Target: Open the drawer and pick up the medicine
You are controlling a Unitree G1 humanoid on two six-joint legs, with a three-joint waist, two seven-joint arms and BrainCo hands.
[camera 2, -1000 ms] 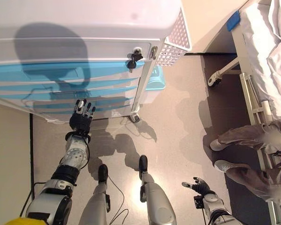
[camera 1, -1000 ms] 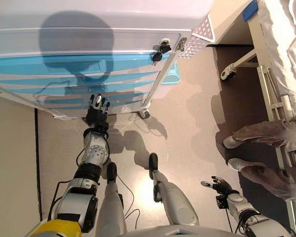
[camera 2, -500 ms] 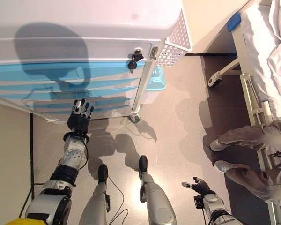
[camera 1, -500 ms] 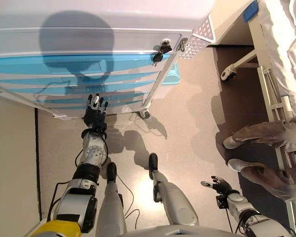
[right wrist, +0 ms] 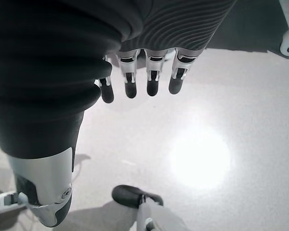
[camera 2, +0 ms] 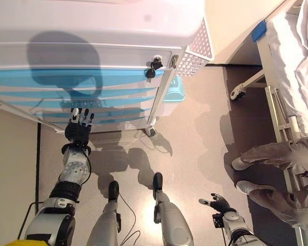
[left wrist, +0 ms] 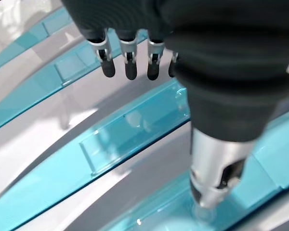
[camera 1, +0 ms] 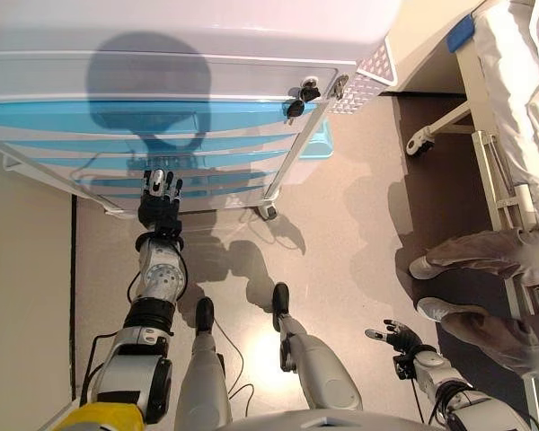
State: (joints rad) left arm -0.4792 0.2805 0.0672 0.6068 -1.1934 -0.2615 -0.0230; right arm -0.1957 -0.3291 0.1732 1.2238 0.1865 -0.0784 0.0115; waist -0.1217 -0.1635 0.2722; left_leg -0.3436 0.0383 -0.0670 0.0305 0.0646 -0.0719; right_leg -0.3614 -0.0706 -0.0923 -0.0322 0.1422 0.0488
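Observation:
A white medical cart (camera 1: pixel 189 27) with several blue drawer fronts (camera 1: pixel 162 117) stands before me, all drawers closed. My left hand (camera 1: pixel 159 202) reaches up at the lower blue drawers, fingers straight, holding nothing. In the left wrist view its fingertips (left wrist: pixel 130 67) hover just off a blue drawer front (left wrist: pixel 135 134) with a clear label holder. My right hand (camera 1: pixel 397 338) hangs low at the right over the floor, fingers relaxed and empty. No medicine shows in any view.
Keys (camera 1: pixel 299 97) hang from a lock at the cart's top right. A white perforated basket (camera 1: pixel 368 72) hangs on the cart's side, with a blue bin (camera 1: pixel 319 139) behind. A hospital bed (camera 1: pixel 512 117) stands at the right, a person's legs (camera 1: pixel 485 256) beside it.
The camera has shifted slightly. My left hand has moved a little up and to the left along the lower drawer fronts. The right hand has stayed put.

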